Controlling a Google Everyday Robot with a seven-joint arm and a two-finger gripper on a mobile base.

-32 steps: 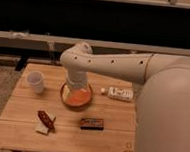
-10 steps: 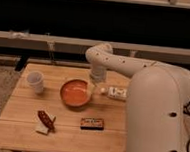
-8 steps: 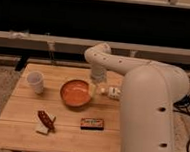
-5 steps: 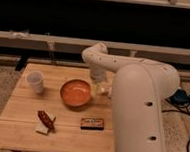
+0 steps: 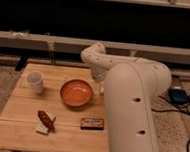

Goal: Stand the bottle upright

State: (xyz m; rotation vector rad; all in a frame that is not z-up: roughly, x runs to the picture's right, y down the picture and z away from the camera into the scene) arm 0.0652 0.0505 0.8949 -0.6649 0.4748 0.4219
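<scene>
The bottle is hidden behind my arm, which crosses the right side of the wooden table [image 5: 18, 134]. My gripper [image 5: 99, 87] hangs low over the table just right of the orange bowl [image 5: 77, 92], below the bent elbow [image 5: 95, 54]. It stands open, and I see nothing held in it. The large white forearm [image 5: 131, 109] fills the right of the camera view and covers the spot under the gripper.
A white paper cup [image 5: 35, 81] stands at the table's left. A dark box with orange print [image 5: 92, 123] lies near the front edge. A brown snack on a white piece [image 5: 45, 122] lies front left. Cables and a dark device [image 5: 179, 95] sit on the floor to the right.
The arm has swung from over the bowl towards the right and farther from the camera, and now covers the bottle that showed on the table's right side a second ago.
</scene>
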